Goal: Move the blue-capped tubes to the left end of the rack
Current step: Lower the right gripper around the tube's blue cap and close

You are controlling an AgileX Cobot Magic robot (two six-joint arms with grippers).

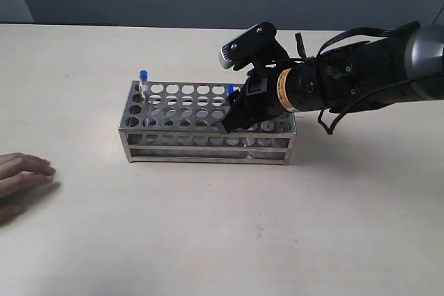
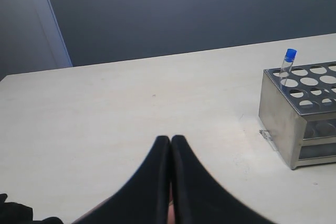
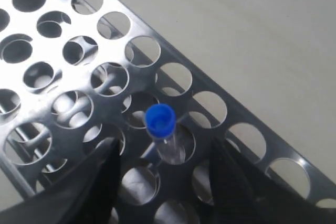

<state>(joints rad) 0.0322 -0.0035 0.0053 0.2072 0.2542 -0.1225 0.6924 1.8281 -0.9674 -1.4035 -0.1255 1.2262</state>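
Two clear, blue-capped tubes (image 1: 143, 78) stood in the shiny steel rack (image 1: 208, 145): one at its left end, one near the middle. Only the right wrist view showed the right gripper (image 3: 163, 150) open, straddling that tube (image 3: 160, 121) without touching. The left gripper (image 2: 170, 140) was closed. One hand (image 1: 21, 175) rested on the table (image 1: 208, 240).

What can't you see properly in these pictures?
Exterior view: the right pincer covers the right end of the rack; tubes there could be hidden.
Left wrist view: the rack runs off the edge.
Exterior view: a person's hand is cut by the edge.
Right wrist view: the bottom of the blue-capped tube sinks below the rack's plate.
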